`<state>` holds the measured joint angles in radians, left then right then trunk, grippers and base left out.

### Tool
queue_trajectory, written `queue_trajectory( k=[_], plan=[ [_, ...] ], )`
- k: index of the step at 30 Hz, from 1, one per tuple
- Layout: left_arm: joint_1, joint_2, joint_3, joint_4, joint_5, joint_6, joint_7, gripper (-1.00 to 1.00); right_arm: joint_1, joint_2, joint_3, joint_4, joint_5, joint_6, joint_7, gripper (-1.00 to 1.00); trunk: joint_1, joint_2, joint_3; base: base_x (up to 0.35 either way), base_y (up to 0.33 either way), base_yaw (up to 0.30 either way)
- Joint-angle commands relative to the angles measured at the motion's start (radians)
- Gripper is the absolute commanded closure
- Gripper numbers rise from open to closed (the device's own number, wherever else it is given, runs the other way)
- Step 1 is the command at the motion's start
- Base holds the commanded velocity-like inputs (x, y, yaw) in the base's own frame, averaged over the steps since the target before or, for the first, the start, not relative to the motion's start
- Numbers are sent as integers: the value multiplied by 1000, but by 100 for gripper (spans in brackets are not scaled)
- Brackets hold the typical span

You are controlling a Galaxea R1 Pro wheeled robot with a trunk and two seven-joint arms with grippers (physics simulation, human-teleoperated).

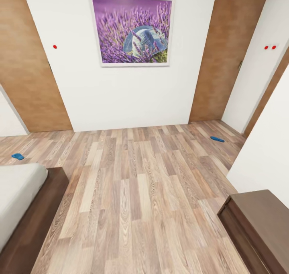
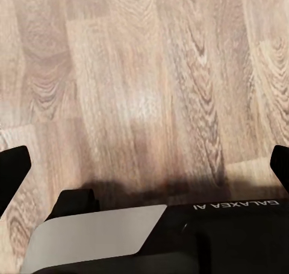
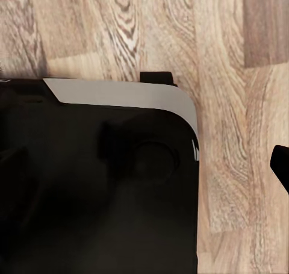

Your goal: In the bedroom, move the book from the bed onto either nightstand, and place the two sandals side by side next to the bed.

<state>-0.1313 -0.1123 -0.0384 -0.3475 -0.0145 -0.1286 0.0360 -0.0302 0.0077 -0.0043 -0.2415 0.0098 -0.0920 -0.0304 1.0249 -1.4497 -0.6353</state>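
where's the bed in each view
head view: the bed sits in the lower left corner, grey mattress on a dark frame.
left wrist view: not in it.
right wrist view: not in it.
shared landmark: the wood-plank floor runs through all three.

- "GALAXEA AI" in small pale letters, shown upside down, stands on the black robot body (image 2: 235, 238) in the left wrist view.
- No other writing, number or sign is readable: the wall picture (image 1: 131, 30) of lavender and a hat carries no lettering.
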Motion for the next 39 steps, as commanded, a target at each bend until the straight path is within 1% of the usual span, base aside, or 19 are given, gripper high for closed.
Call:
queue_trajectory(
  k=[1,39],
  plan=[
    [-1,0,-4,1,-2,-3,4,-100,0,0,0,1,1,-3,-3,-100,0,0,-1,185,0,31],
    [-1,0,-3,1,1,-3,4,-100,0,0,0,1,1,-3,3,-100,0,0,-1,303,0,2]
  ],
)
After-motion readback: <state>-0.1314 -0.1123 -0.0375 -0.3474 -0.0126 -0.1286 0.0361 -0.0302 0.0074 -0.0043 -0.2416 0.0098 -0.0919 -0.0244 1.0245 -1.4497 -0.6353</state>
